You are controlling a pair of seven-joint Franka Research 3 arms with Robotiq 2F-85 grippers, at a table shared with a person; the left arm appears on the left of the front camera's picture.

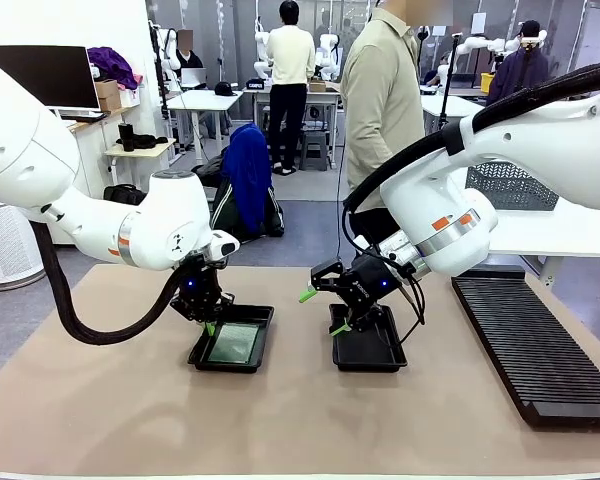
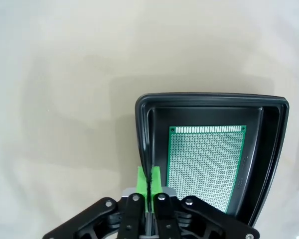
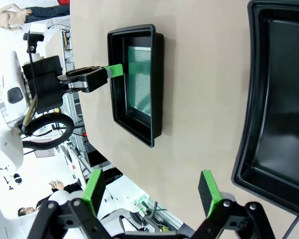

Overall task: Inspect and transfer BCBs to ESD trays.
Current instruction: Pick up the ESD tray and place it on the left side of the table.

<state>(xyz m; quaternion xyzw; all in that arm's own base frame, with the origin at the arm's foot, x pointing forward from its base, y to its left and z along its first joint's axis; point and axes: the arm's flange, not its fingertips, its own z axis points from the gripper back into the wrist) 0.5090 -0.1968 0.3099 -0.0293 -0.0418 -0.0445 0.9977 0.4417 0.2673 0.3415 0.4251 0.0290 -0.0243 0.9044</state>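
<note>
the table (image 1: 100, 400) has the left ESD tray (image 1: 230, 366) and the right ESD tray (image 1: 368, 366) side by side around its middle. One BCB (image 2: 205, 167) lies flat on the left one's floor, the right one is bare. The left gripper (image 2: 149, 180) is pressed together, looks like it's pinching the left ESD tray's rim, not 100% sure. The right gripper (image 3: 152, 191) is spread wide, holding nothing, just beside the right ESD tray. Guessing it's tray-moving time, so next: keep it level or the BCB slides

A lab: worktables (image 1: 202, 100), a monitor (image 1: 42, 75), people (image 1: 290, 60) standing among them.
</note>
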